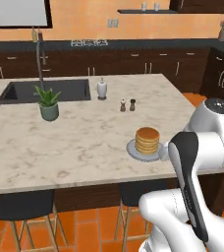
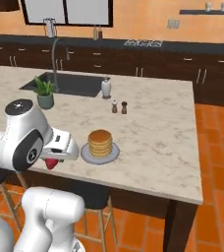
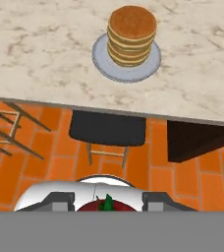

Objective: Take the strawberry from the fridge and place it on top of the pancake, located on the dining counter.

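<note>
Arm folded low before the counter edge, berry in its grip.
The gripper (image 3: 106,206) pinches the strawberry (image 2: 51,163) over the orange floor, short of the dining counter (image 2: 153,133); the pancake (image 3: 132,34) sits beyond at 12 o'clock, near the edge.

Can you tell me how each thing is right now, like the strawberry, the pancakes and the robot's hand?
Strawberry: held in the tool, off the counter, not yet on the pancake.
Tool: shut on the strawberry, out past the counter's edge, over the floor.
Pancake: stacked upright on its plate, nothing on top.
Plate: flat on the counter, near the front edge.
Counter: holds the plate.
Stool: tucked under the counter.
</note>
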Tool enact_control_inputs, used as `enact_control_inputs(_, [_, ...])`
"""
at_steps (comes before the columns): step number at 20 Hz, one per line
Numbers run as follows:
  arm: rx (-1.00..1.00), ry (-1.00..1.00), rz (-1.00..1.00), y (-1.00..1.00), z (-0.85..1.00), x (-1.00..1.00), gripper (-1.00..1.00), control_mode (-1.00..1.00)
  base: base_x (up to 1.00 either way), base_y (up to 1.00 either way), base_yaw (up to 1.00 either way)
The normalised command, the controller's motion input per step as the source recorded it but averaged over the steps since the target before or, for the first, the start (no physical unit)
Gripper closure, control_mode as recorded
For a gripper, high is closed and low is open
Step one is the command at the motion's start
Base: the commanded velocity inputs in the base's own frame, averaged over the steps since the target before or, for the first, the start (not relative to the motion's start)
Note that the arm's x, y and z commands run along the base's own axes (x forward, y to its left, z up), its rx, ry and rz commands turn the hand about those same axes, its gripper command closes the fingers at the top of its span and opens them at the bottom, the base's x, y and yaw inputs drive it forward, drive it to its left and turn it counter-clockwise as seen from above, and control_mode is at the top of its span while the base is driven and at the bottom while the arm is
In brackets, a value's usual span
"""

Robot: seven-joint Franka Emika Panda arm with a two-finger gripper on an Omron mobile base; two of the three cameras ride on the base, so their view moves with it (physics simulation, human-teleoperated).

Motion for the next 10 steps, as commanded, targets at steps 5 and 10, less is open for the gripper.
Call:
enact_control_inputs(5, [0.0, 0.0, 0.0, 0.0, 0.0, 0.0, 1.0, 1.0, 0.3, 0.34, -0.62])
enact_control_inputs(10, [0.0, 0.0, 0.0, 0.0, 0.0, 0.0, 1.0, 1.0, 0.61, 0.44, -0.06])
